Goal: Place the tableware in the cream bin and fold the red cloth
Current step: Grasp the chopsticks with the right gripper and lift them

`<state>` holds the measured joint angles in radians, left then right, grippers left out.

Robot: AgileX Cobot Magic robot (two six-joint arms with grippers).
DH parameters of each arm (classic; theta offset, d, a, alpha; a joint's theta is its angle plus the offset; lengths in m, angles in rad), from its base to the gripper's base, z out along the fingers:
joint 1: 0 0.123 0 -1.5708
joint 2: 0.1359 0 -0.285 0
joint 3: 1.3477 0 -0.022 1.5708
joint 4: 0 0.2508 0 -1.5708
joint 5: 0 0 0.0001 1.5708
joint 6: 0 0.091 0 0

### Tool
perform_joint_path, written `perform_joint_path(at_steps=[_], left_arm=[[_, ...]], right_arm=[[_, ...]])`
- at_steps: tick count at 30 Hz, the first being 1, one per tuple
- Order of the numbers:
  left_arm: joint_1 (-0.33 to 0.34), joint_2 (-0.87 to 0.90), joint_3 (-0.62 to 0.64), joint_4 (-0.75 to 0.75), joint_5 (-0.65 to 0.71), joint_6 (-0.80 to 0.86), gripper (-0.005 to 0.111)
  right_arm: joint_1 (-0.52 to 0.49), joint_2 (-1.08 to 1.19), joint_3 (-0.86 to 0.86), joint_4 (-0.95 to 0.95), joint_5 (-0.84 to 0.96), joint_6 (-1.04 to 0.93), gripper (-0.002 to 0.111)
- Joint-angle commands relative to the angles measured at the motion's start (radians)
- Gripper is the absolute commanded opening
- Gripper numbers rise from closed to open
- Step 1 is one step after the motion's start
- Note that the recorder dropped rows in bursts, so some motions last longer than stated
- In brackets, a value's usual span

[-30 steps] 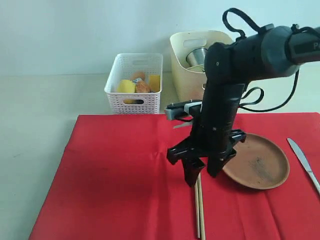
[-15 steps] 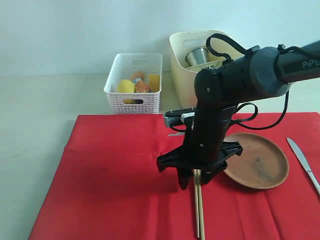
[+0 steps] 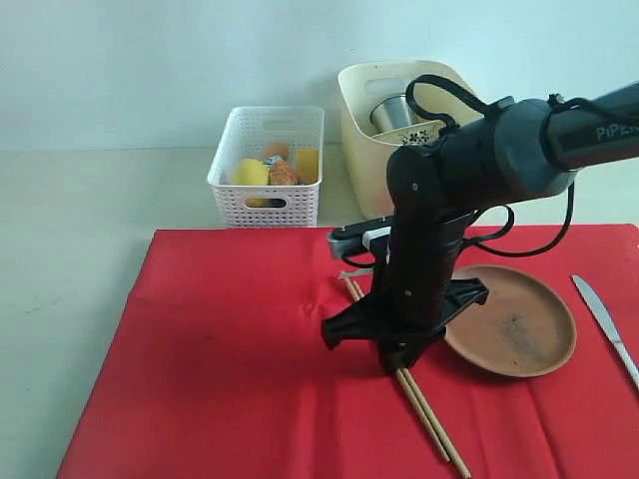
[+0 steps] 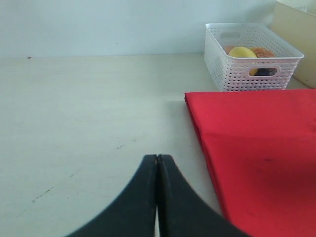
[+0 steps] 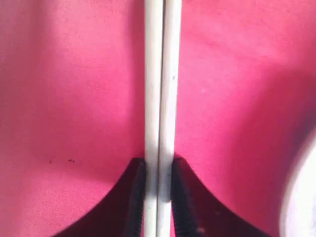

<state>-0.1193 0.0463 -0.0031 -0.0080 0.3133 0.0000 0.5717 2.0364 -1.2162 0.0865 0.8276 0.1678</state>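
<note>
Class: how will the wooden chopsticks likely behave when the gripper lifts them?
The chopsticks look thin, straight and rigid, so probably stiff and light. Being two separate smooth sticks pinched side by side by the right gripper, one might slip or they may scissor apart.

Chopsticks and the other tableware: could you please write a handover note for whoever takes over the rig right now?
Right tool: shut on the chopsticks, low over the red cloth.
Left tool: shut, empty, over the table beside the cloth.
Done: steel cup is in the cream bin.
Left: bin the chopsticks, brown plate and knife (both on the cloth), then fold the cloth, now spread flat.
</note>
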Motion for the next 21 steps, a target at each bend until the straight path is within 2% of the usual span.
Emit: perform_joint_path(at_steps=[1,14,21], left_arm=[[0.004,-0.004,0.003,-0.006,-0.004,0.000,0.000],[0.004,-0.004,0.003,-0.006,-0.004,0.000,0.000],[0.004,-0.004,0.003,-0.006,-0.004,0.000,0.000]], right_arm=[[0.004,-0.060,0.003,-0.015,-0.015,-0.041,0.000],[0.002,-0.351,-0.001,-0.044,-0.127,-0.140,0.000],[-0.079,-0.379,-0.124,-0.036,-0.125,-0.190,0.000]])
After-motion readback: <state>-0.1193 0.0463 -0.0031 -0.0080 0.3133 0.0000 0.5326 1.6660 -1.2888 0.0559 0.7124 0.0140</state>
